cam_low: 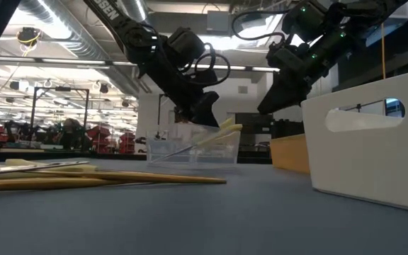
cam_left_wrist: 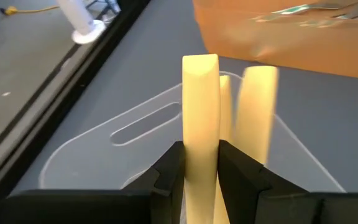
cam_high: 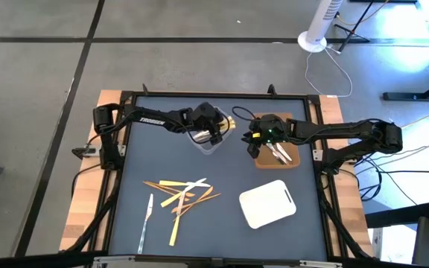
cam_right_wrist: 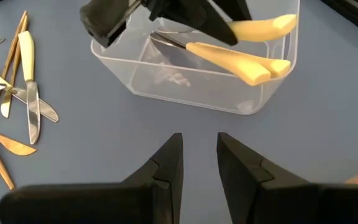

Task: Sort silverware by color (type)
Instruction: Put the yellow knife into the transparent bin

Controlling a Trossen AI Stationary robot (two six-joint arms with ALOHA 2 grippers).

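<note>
Left wrist view, pale yellow utensil (cam_left_wrist: 201, 112) clamped between left fingers (cam_left_wrist: 166, 177), right fingers (cam_right_wrist: 169, 165) parted, empty.

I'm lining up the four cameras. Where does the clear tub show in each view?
High view: clear tub at upper centre, under the left gripper.
Low view: centre, behind the silverware.
Left wrist view: lower centre, beyond the pale yellow utensil the fingers clamp.
Right wrist view: top centre.
Shared landmark: the yellow handles leaning on the tub's rim.
</note>
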